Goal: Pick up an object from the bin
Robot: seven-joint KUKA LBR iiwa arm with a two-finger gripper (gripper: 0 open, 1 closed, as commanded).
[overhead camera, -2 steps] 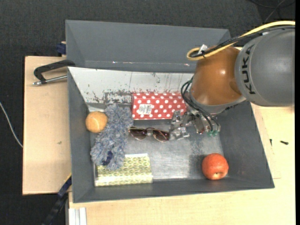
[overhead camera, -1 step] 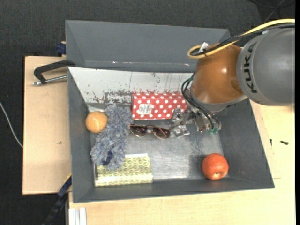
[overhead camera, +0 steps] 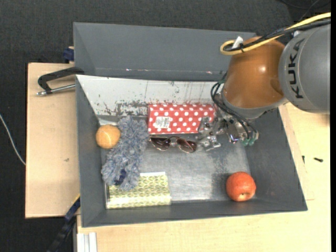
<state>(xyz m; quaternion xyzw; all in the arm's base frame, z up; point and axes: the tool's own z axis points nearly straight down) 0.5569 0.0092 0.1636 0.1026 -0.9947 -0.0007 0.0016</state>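
glossy orange wrist cover (overhead camera: 252, 80) | pincer (overhead camera: 211, 135) beside curved sunglasses (overhead camera: 173, 143), state cannot tell | dotted box (overhead camera: 181, 118) just behind

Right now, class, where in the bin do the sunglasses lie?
The sunglasses lie near the middle of the bin in the camera view, right below the red polka-dot box, between the fuzzy blue cloth and the hand.

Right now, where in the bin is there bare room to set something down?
Bare bin floor lies between the sunglasses, the green patterned pad and the red apple. Crowded at the back, around the gripper and red polka-dot box.
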